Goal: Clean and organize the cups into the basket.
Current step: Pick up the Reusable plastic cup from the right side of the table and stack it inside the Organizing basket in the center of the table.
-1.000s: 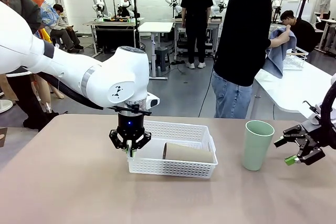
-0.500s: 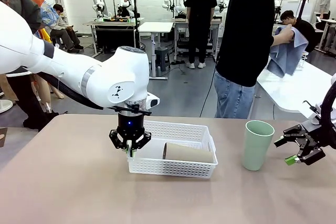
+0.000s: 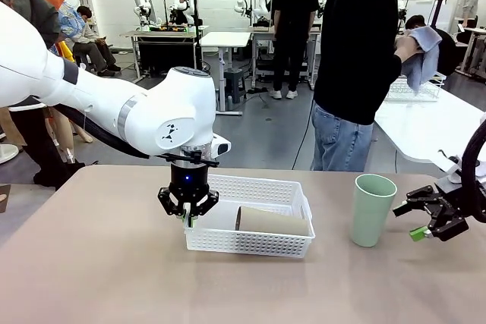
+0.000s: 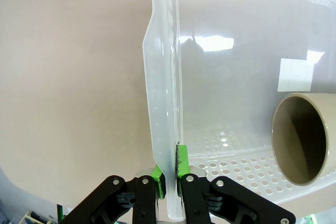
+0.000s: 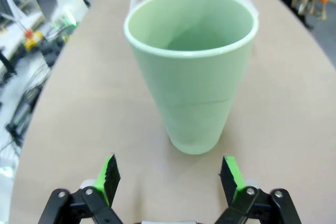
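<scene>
The white lattice basket sits mid-table. My left gripper is shut on its left rim; in the left wrist view the fingers pinch the rim wall of the basket. A tan-brown cup lies on its side inside, mouth toward that gripper, and its open mouth appears as the cup in the left wrist view. A mint green cup stands upright right of the basket. My right gripper is open just right of it; the cup stands ahead of the gripper, untouched.
A person in a black top stands at the far side, rubbing something hidden in a blue-grey cloth. A white wire basket rests on the neighbouring white table. Bare tabletop lies left of and in front of the lattice basket.
The person raised the cloth higher and turned slightly. My right gripper edged a little toward the mint cup. The left gripper and basket stayed put.
</scene>
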